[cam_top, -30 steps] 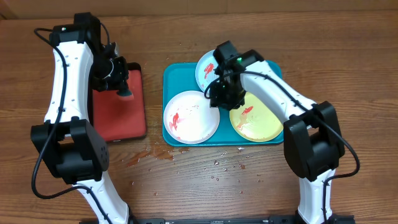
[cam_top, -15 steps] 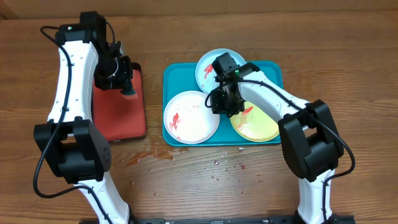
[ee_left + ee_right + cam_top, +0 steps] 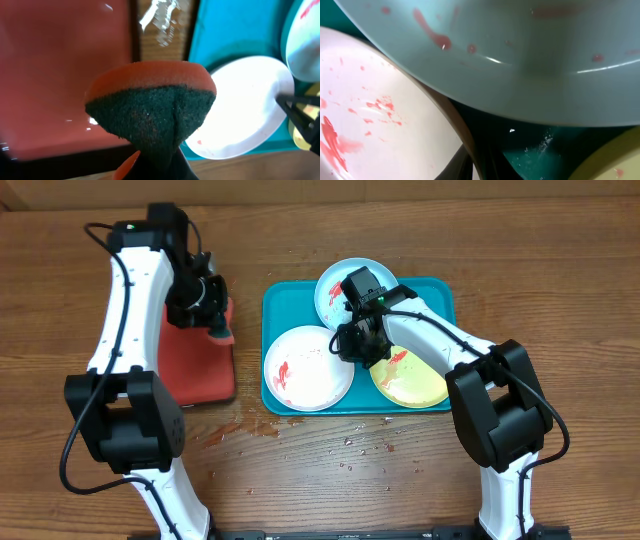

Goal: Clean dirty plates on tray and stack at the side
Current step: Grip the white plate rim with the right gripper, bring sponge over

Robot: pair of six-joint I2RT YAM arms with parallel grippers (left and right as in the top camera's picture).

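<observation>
The turquoise tray [image 3: 285,305] holds three plates with red smears: light blue [image 3: 335,290] at the back, pinkish-white [image 3: 305,370] front left, yellow-green [image 3: 412,378] front right. My right gripper [image 3: 352,345] is low between them. In the right wrist view its fingers [image 3: 480,162] close on the pinkish-white plate's [image 3: 370,110] right rim, under the light blue plate [image 3: 520,60]. My left gripper [image 3: 212,315] is shut on an orange sponge [image 3: 150,110] with a dark green face, above the red tray's right edge. The pinkish-white plate [image 3: 245,110] lies just right of the sponge.
A black-rimmed red tray [image 3: 190,365] lies left of the turquoise tray, with a narrow strip of wood between them. Wet patches and drops [image 3: 350,445] lie on the wooden table in front of both trays.
My left gripper has carried the sponge right, from over the red tray to its right edge. My right gripper moved slightly down onto the pinkish-white plate's rim.
</observation>
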